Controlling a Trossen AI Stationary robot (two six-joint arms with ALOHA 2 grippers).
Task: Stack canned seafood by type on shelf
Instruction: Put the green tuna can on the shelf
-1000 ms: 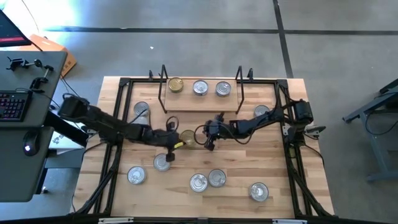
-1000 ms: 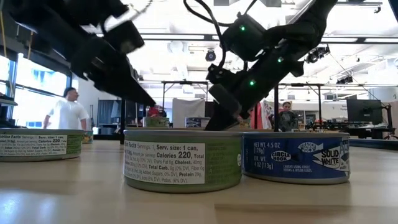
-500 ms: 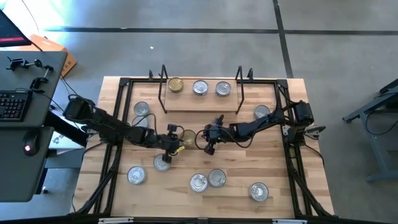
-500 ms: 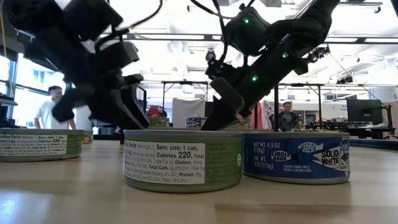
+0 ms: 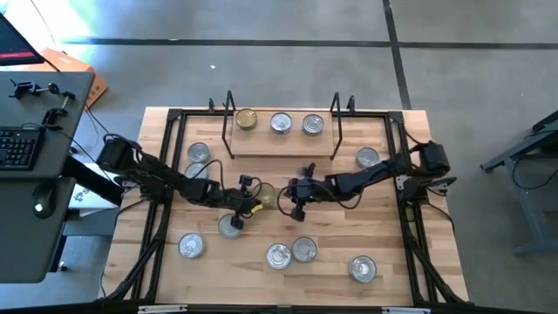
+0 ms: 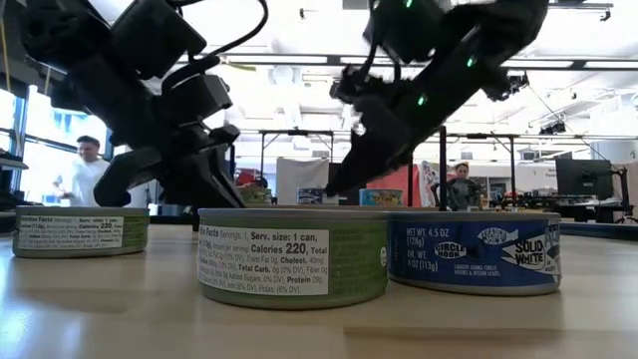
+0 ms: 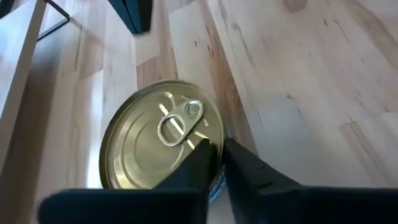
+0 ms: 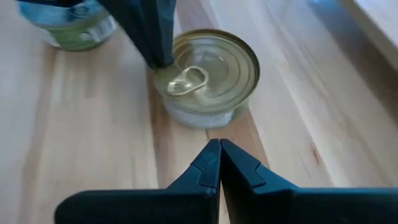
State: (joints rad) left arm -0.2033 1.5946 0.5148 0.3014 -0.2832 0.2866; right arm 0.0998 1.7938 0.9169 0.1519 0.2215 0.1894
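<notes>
A gold-lidded can (image 5: 266,194) of canned seafood stands on the tabletop just in front of the shelf (image 5: 281,142). My left gripper (image 5: 255,200) comes at it from the left and is shut on its rim. My right gripper (image 8: 219,155) is shut, with its tips a short way off the can's (image 8: 208,74) right side, touching nothing. On the shelf stand three cans: one gold (image 5: 246,119) and two silver (image 5: 281,123), (image 5: 312,125), each resting on its base. My left gripper pinches the gold can's rim (image 7: 219,138) on the side nearest it. One finger (image 7: 200,158) lies over the lid and the other (image 7: 249,169) is outside the wall. The fingers slant down from the table's left. The can stands upright on the tabletop.
Loose cans stand around the table: three beside the shelf's ends (image 5: 199,153), (image 5: 368,158) and several along the near half (image 5: 230,225), (image 5: 190,246), (image 5: 278,255), (image 5: 304,249), (image 5: 363,268). A black rod frame (image 5: 170,118) borders the tabletop. People move in the room behind.
My left gripper has sunk toward the gold can and rolled about its own axis, ending with its fingers on the can's rim. My right gripper has risen a little and drawn slightly back from the can. In the low view, the green-labelled can at the left has slid slightly rightward.
</notes>
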